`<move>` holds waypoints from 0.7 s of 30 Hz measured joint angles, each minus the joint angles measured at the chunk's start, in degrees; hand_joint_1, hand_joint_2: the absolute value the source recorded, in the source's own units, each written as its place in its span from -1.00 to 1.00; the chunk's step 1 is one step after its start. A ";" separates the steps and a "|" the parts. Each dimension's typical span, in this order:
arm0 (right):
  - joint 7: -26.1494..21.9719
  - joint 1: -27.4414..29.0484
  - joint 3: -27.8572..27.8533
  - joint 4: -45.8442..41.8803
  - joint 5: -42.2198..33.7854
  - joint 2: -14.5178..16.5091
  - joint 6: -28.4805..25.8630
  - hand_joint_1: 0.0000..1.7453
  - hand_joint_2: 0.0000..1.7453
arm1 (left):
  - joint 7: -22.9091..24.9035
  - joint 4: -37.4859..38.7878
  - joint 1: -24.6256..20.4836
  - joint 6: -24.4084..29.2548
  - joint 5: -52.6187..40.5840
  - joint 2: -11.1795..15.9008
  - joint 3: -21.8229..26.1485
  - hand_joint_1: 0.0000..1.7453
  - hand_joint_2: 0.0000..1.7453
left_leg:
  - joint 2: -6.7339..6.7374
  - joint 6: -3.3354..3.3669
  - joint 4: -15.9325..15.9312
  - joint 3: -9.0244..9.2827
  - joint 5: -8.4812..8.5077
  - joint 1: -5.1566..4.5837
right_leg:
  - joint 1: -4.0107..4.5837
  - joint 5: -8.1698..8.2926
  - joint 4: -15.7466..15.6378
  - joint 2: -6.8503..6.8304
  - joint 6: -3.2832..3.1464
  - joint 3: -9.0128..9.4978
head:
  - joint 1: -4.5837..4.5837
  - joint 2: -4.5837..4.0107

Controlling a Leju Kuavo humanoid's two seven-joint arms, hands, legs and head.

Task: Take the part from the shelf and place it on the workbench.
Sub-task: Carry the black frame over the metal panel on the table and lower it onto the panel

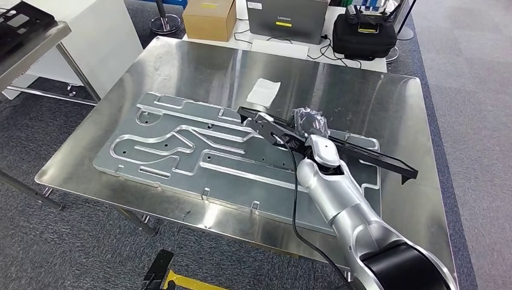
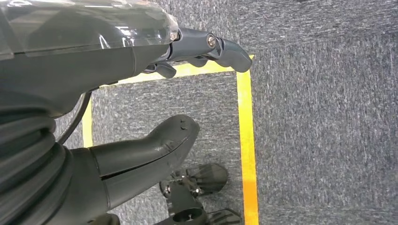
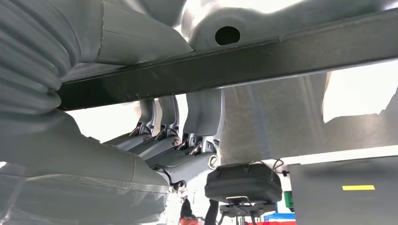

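Currently the right hand grasps the long black frame part near its left end, keeping it balanced over the machined aluminium plate at 3 o'clock on the steel workbench. Left hand hangs released over grey carpet with yellow tape.

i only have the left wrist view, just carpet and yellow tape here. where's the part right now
Observer: The right hand holds the black part over the grooved plate on the workbench.
Operator: is it down yet
Observer: Not yet. In the right wrist view the fingers wrap around its bar.
Operator: anything in its way
Observer: A white paper lies on the workbench beyond the plate, apart from the part.
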 joint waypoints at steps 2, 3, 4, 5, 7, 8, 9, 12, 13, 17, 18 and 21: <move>-0.09 0.03 -0.01 0.43 0.10 -0.02 0.02 1.00 1.00 | -0.24 0.00 0.03 -0.33 0.32 0.00 -0.02 -1.00 1.00 | 0.00 0.00 0.00 0.04 0.00 0.00 | 0.00 0.00 -0.01 0.00 0.00 0.03 | -0.01 0.00; -0.09 0.07 -0.01 0.61 0.17 -0.03 0.02 1.00 1.00 | -0.39 0.00 0.03 -0.42 0.45 0.00 -0.03 -1.00 1.00 | 0.00 0.00 0.00 0.06 0.00 0.00 | 0.00 0.00 -0.01 0.00 0.00 0.05 | -0.01 0.00; -0.10 0.11 -0.02 0.77 0.27 -0.05 0.03 1.00 1.00 | -0.53 0.00 0.04 -0.44 0.61 0.00 -0.04 -1.00 1.00 | 0.00 0.00 0.00 0.07 0.00 0.00 | 0.00 0.00 -0.01 0.00 0.00 0.06 | 0.00 0.00; -0.13 0.16 -0.02 0.91 0.35 -0.08 0.03 1.00 1.00 | -0.65 0.00 0.04 -0.43 0.78 0.00 -0.04 -1.00 1.00 | 0.00 0.00 0.00 0.09 0.00 0.00 | 0.00 0.00 -0.01 -0.01 0.00 0.08 | 0.00 0.00; -0.21 0.24 -0.02 1.13 0.46 -0.13 0.03 1.00 1.00 | -0.78 0.00 0.04 -0.39 1.10 0.00 -0.05 -1.00 1.00 | 0.00 0.00 0.00 0.13 0.00 0.00 | 0.00 0.00 -0.01 -0.01 0.00 0.12 | 0.01 0.00; -0.26 0.28 -0.02 1.20 0.51 -0.16 0.04 0.50 0.50 | -0.79 0.00 0.04 -0.39 1.20 0.00 -0.07 -1.00 1.00 | 0.00 0.00 0.00 0.15 0.00 0.00 | 0.00 0.00 -0.01 -0.01 0.00 0.15 | 0.00 0.00; -0.27 0.33 -0.02 1.30 0.55 -0.20 0.08 0.00 0.00 | -0.71 0.00 0.04 -0.40 1.27 0.01 -0.10 -1.00 1.00 | 0.00 0.00 0.00 0.17 0.00 0.00 | 0.00 0.00 -0.01 -0.01 0.00 0.17 | 0.00 0.00; -0.22 1.23 -0.02 1.86 0.63 -0.33 0.57 -1.00 -1.00 | -0.05 0.00 0.06 -0.38 1.26 0.02 -0.45 -1.00 1.00 | -0.01 0.00 0.00 0.19 0.00 0.00 | 0.00 0.00 -0.01 -0.04 0.00 0.21 | 0.00 0.00; -0.18 1.91 -0.02 2.10 0.67 -0.36 0.75 -1.00 -1.00 | 0.15 0.00 0.09 -0.36 1.21 0.03 -0.61 -1.00 1.00 | -0.01 0.01 0.00 0.16 0.01 0.00 | 0.00 0.00 -0.01 -0.06 0.00 0.18 | 0.01 0.00; -0.09 3.37 -0.02 2.76 0.77 -0.46 0.95 -1.00 -1.00 | 0.44 0.00 0.28 -0.34 1.10 0.08 -0.90 -1.00 1.00 | -0.01 0.01 0.01 0.08 0.04 -0.01 | 0.00 0.01 0.00 -0.08 -0.01 0.11 | 0.00 0.00; -0.09 3.44 -0.02 2.89 0.77 -0.50 0.95 -1.00 -1.00 | 0.47 0.00 0.30 -0.34 1.10 0.09 -0.91 -1.00 1.00 | -0.01 0.01 0.02 0.08 0.04 -0.01 | 0.00 0.01 0.00 -0.08 -0.01 0.11 | 0.01 0.00; -0.09 3.58 -0.02 3.15 0.77 -0.57 0.95 -1.00 -1.00 | 0.53 0.00 0.34 -0.34 1.10 0.10 -0.95 -1.00 1.00 | -0.01 0.01 0.02 0.08 0.04 -0.01 | 0.00 0.01 0.00 -0.08 -0.01 0.11 | 0.01 0.00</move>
